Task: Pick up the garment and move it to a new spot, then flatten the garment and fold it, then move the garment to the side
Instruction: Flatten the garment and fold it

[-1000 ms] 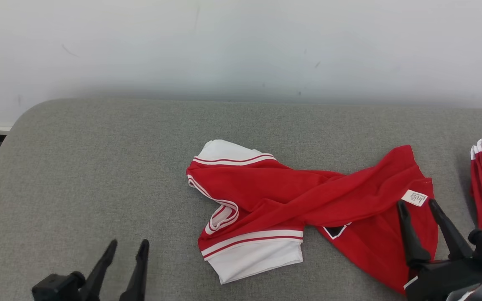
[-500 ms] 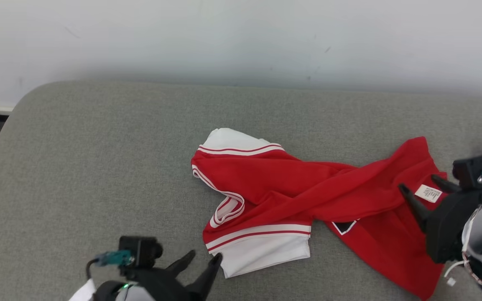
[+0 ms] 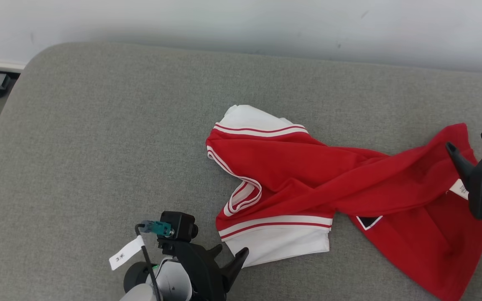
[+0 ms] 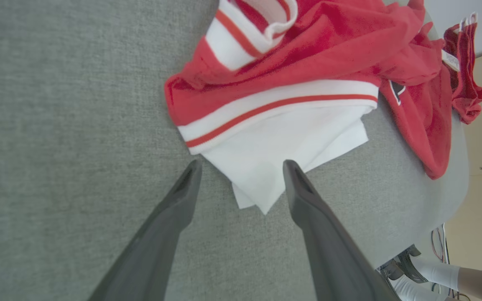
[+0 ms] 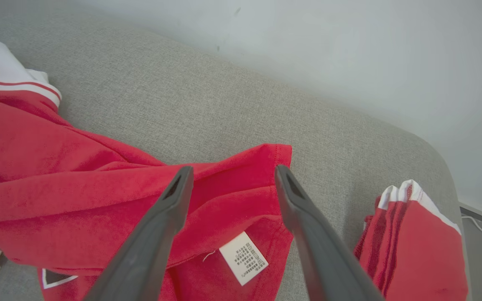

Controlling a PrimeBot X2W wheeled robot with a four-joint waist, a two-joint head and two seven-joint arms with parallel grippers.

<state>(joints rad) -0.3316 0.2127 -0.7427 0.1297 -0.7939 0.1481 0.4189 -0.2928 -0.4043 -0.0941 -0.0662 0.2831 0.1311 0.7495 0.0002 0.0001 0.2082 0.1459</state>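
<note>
Now, head view: the red-and-white garment (image 3: 307, 175) lies crumpled in the middle of the table (image 3: 98, 125). The left gripper (image 3: 232, 250) sits at its near white hem and the right gripper (image 3: 467, 142) at its red end, both spread wide, holding nothing.

Left wrist view: the fingers (image 4: 182, 200) straddle the garment's white corner (image 4: 249, 175) (one layer or two is hard to tell), so I'd lower until cloth sits deep between them before closing.

Right wrist view: spread fingers (image 5: 163, 221) bracket the garment's red hem (image 5: 245, 167) above its care label (image 5: 243, 258); both ends should be pinched together. Beside the garment a folded red pile (image 5: 412, 242) lies loose, in no container.
</note>
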